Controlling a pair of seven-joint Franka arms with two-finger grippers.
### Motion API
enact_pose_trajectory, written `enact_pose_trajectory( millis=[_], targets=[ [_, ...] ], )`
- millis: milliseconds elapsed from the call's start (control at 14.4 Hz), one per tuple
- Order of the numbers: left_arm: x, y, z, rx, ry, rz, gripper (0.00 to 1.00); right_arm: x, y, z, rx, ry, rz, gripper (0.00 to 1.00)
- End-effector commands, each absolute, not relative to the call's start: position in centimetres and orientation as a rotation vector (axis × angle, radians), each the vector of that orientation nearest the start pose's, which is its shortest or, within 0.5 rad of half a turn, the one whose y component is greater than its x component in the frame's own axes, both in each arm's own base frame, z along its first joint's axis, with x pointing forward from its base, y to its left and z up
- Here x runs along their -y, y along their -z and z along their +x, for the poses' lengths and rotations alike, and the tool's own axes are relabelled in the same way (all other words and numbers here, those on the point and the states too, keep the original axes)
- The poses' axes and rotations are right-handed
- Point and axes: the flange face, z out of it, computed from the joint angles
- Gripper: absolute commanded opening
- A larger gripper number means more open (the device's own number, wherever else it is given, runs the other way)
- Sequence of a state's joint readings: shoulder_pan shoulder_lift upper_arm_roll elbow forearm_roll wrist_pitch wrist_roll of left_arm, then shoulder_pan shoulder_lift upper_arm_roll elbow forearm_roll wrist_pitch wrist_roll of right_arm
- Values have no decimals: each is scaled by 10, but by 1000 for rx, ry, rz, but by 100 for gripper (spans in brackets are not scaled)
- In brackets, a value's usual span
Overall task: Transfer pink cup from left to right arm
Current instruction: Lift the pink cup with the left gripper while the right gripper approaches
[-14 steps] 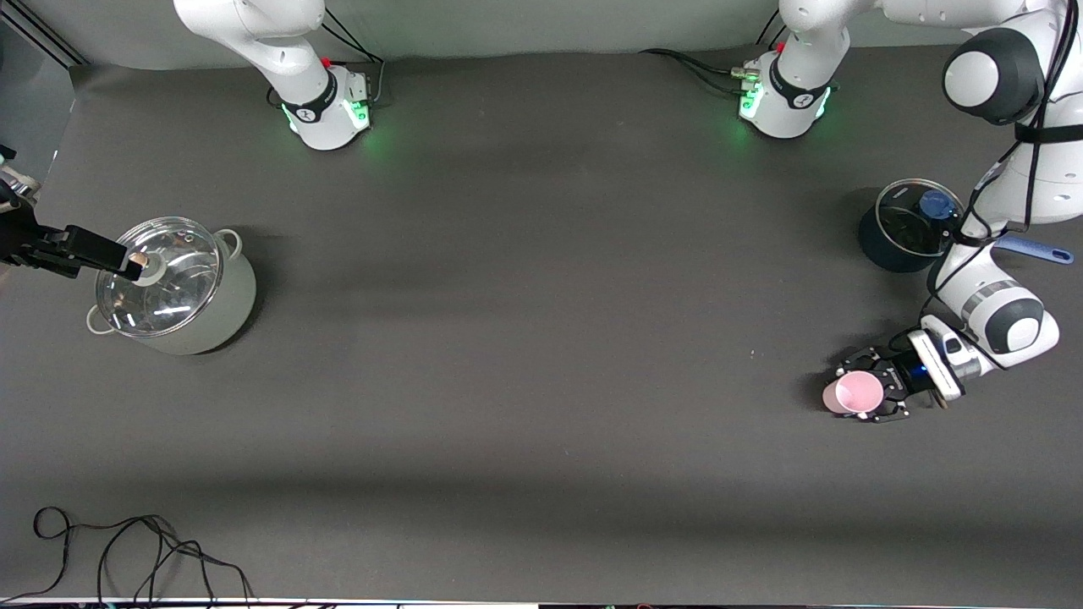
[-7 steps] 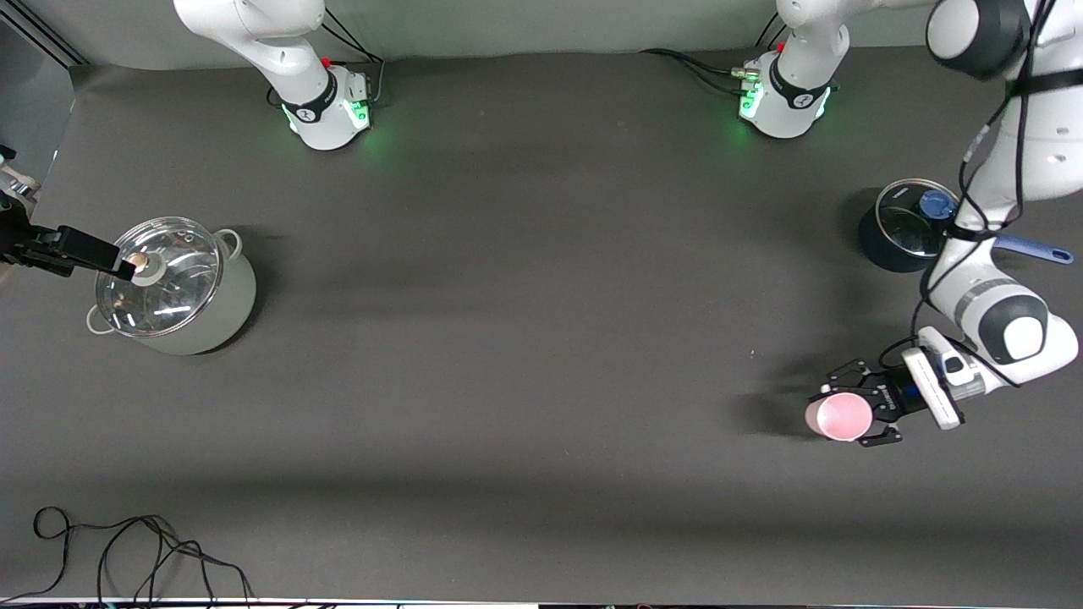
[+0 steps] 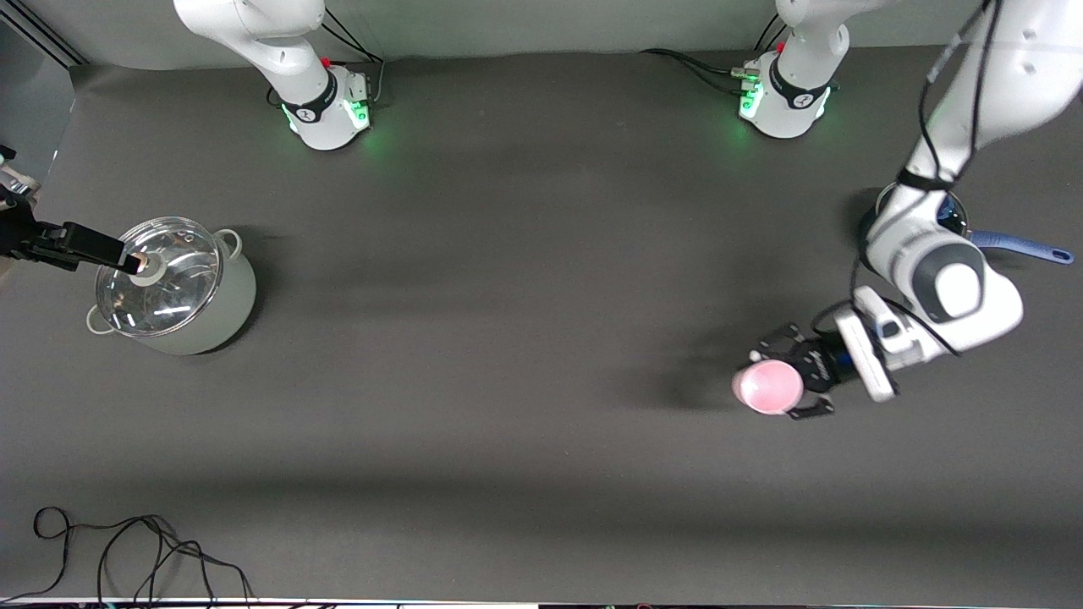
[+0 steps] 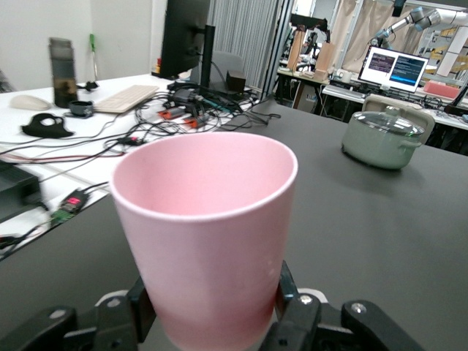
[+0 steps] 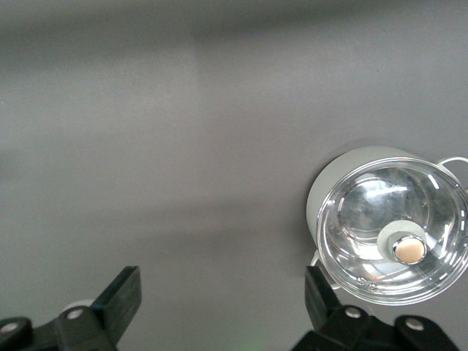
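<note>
One pink cup (image 3: 767, 386), clamped in my left claw (image 3: 791, 376), now carried toward table centre; right gripper (image 3: 127, 256) waits open over pot lid (image 3: 158, 275).

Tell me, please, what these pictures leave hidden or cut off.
- Dark saucepan, front view: mostly covered by the left arm; only its rim and blue handle show.
- Right arm, front view: cut off by the edge; only the right gripper over the lidded grey pot shows.
- Pink cup, left wrist view: base hidden inside the left gripper.
</note>
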State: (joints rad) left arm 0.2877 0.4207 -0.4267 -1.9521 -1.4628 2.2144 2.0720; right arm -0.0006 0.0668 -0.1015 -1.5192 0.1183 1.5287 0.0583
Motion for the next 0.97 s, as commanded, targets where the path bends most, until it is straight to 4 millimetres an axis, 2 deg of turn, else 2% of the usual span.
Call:
enact_pose_trajectory(
  millis=[0, 278, 486, 556, 764, 903],
  targets=[
    [161, -311, 586, 1034, -1080, 1839, 42, 35, -615, 569, -402, -94, -2991, 98],
    [224, -346, 566, 1110, -1108, 1817, 42, 22, -616, 562, -774, -193, -2924, 96],
    [279, -378, 539, 1206, -1127, 1787, 45, -3, -617, 561, -1113, -282, -2749, 95],
    [296, -386, 530, 1220, -1124, 1776, 46, -21, -616, 561, -1223, -307, -2702, 95],
    [339, -404, 505, 1270, -1130, 1744, 46, -96, -618, 553, -1390, -350, -2658, 96],
    [361, -415, 489, 1298, -1144, 1746, 46, -164, -624, 543, -1540, -376, -2576, 96]
  ],
)
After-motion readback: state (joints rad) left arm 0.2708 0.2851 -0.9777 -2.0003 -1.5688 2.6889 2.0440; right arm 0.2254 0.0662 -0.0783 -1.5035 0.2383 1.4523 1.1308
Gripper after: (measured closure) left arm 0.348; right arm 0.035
